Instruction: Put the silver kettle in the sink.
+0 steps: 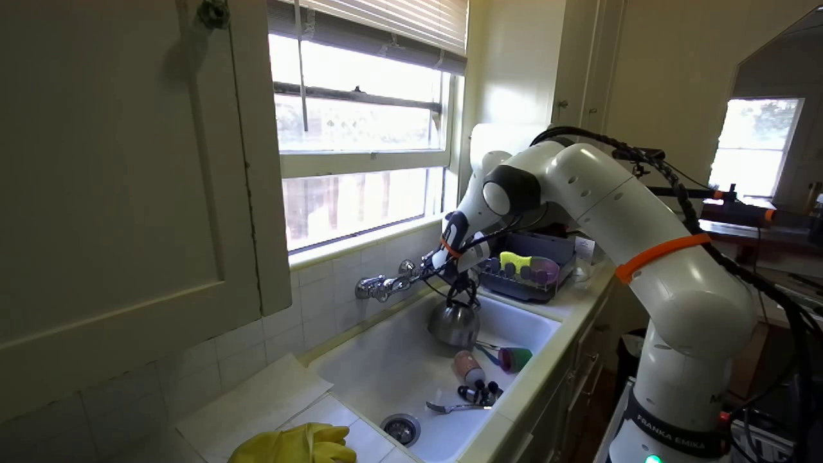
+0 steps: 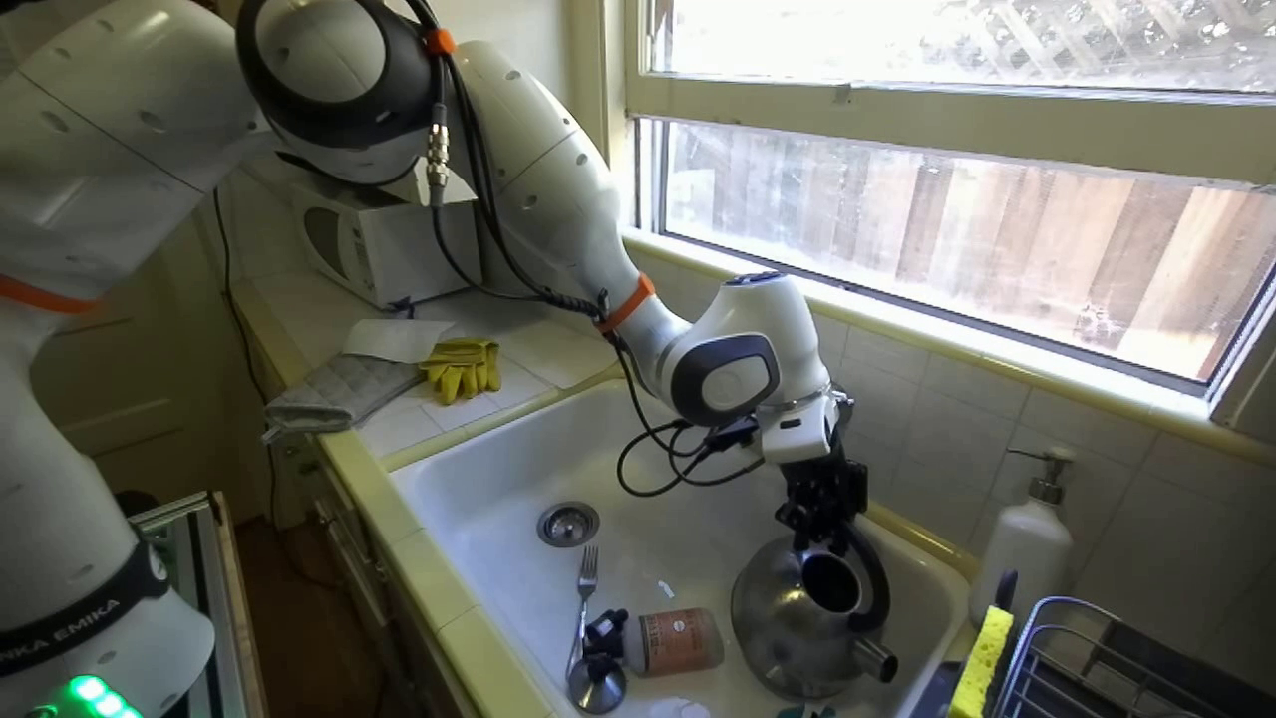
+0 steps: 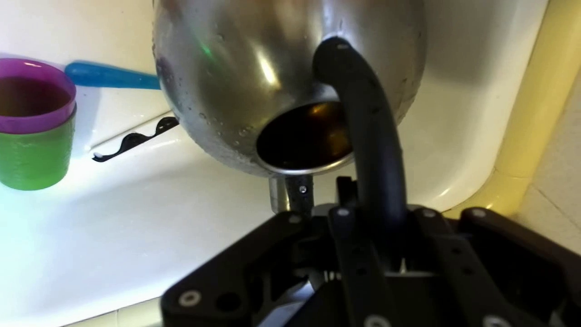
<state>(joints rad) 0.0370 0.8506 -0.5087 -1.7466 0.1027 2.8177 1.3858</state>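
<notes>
- Silver kettle (image 2: 773, 623): rounded, shiny metal body, dark arched handle (image 3: 374, 113), round mouth (image 3: 295, 141) dark inside. Wrist view: droplets on body, bright glare streak upper middle of frame.
- Short spout (image 2: 877, 660) pokes toward lower right of frame in an exterior view.
- Location: kettle is within the white sink (image 2: 658, 538), lower right of frame in an exterior view. Can't tell if its base touches the bottom.
- Vs gripper (image 3: 382, 215): kettle directly below it in both exterior views. Wrist view: body fills upper middle, gripper comes in from lower edge, handle runs down right of center between the fingers.
- Gripper state: narrow, holding kettle by the handle.
- Nearby: bottle (image 2: 678, 641) on its side, just left of kettle in an exterior view; purple cup (image 3: 36, 125) and green cup (image 3: 41, 156), left side of wrist view.
</notes>
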